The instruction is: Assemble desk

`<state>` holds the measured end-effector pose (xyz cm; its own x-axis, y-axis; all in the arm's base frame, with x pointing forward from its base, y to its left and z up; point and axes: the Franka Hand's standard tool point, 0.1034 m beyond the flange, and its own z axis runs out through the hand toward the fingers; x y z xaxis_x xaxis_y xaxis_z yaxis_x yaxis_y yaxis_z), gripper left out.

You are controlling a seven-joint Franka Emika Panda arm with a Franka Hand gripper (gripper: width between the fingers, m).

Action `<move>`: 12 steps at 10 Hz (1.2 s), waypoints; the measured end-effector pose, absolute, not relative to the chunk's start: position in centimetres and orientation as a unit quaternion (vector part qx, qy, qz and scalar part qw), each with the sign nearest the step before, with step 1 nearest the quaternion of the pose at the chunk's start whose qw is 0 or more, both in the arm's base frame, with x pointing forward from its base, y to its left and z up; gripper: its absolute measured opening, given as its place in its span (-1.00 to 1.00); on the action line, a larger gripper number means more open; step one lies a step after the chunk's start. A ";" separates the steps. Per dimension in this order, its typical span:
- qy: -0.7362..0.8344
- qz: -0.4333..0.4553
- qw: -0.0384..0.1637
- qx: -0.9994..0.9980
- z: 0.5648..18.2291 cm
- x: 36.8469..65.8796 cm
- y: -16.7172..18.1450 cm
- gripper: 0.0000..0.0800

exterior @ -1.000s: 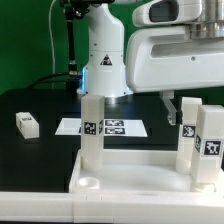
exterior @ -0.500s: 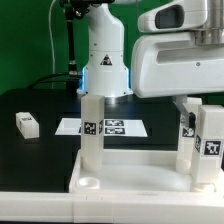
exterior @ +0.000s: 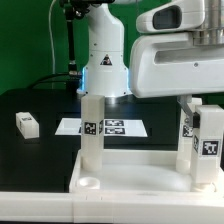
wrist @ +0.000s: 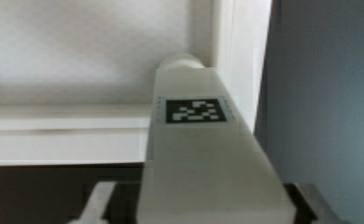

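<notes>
1. As the big white hand slides toward the exterior view's right, here's the change: a second ago one finger hung clear in the gap beside the right-hand legs. That finger has now drawn in and the gripper [wrist: 204, 205] is closed on one of them.
2. Wrist view tells the story. The gripped leg [wrist: 207, 150] rises straight up between the fingers with its tag facing the camera. No daylight shows on either flank, so I read the jaws as closed on it.
3. Which leg is it in the exterior view? It looks like the right front leg rather than the right rear leg, but the hand hides the contact, so I can't swear to it.
4. Everything else has held its place. The tabletop [exterior: 130, 158] lies rim-up at the front of the black table. The left leg [exterior: 92, 130] stands upright in its far corner on the exterior view's left.
5. One corner is still open: the empty socket [exterior: 88, 183], nearest the camera on the exterior view's left. The loose leg [exterior: 27, 123] lies on the table well apart from the desk. The marker board [exterior: 112, 127] lies flat behind the tabletop.
6. What it means, as I judge it: this is a fresh grip taken to seat or tighten that right-hand leg. Three legs are up and one remains, so the desk is well past halfway. The grip needs to stay square so the leg turns without tilting.
</notes>
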<state>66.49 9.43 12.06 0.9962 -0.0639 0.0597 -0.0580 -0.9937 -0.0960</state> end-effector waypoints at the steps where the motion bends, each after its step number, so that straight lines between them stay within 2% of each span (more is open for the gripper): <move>1: 0.064 -0.030 0.048 -0.996 12.1 66.5 9.4 -0.28; 6: 0.406 -0.030 0.064 -0.911 11.9 66.4 8.6 -0.27; 10: 0.565 -0.011 0.062 -0.823 11.8 66.5 8.2 -0.27; 12: 0.591 -0.008 0.061 -0.805 11.8 66.5 8.1 -0.27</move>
<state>66.48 8.14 11.84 0.3024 -0.9514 -0.0588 -0.9493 -0.2951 -0.1084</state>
